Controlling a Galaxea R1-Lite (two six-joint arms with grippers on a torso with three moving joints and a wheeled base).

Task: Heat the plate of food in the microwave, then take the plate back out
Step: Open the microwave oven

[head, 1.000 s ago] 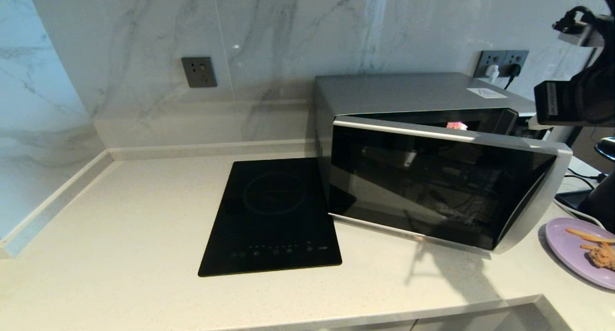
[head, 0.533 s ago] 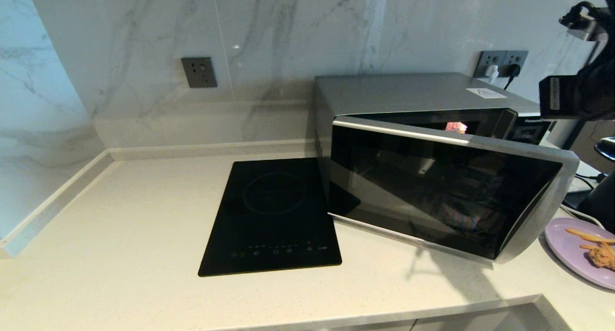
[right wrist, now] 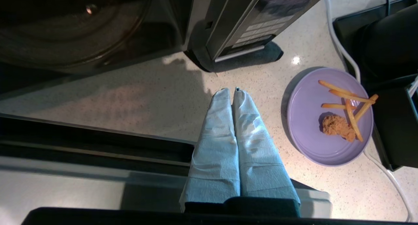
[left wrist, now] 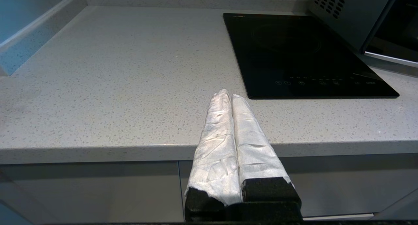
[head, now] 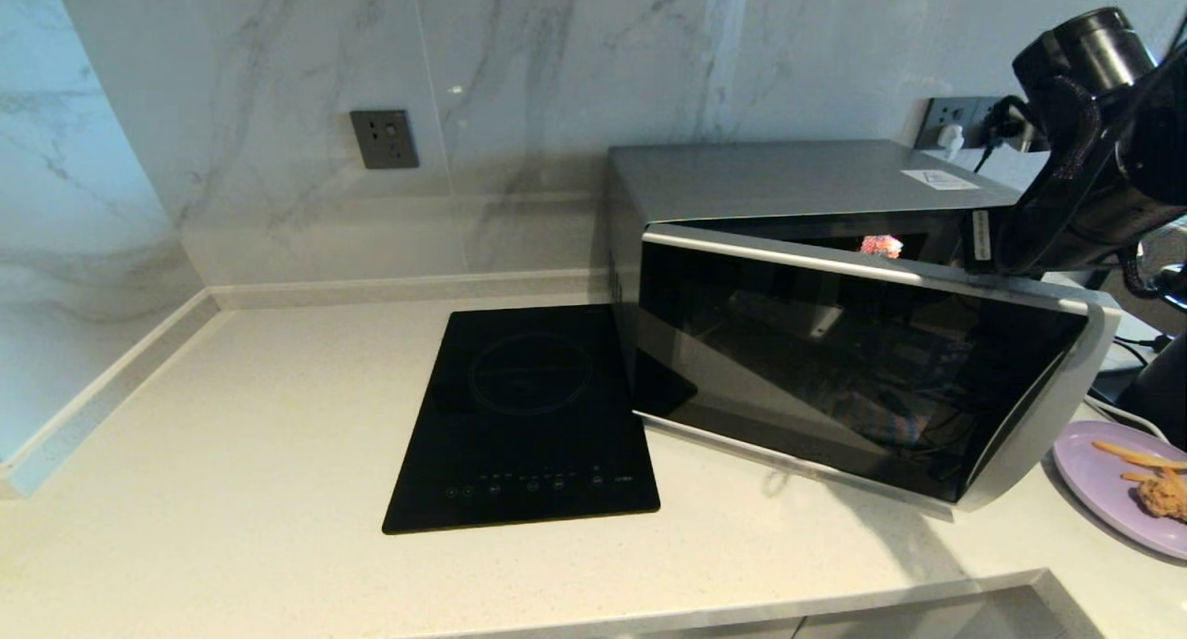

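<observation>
Right end effector (right wrist: 233,91) hangs pinched closed and empty above the microwave (head: 797,185) door's edge; plate of food (right wrist: 329,117) sits on the desk (head: 278,416) just beside it.

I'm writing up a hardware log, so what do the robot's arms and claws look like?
Both claws have two long tapered fingers wrapped in crinkled covering on black bases: white on the left claw and light blue on the right claw. In the head view, the right arm is glossy black with a cylindrical joint, black cables along it and a small white label.

bright, sharp, reflections on glass
</observation>
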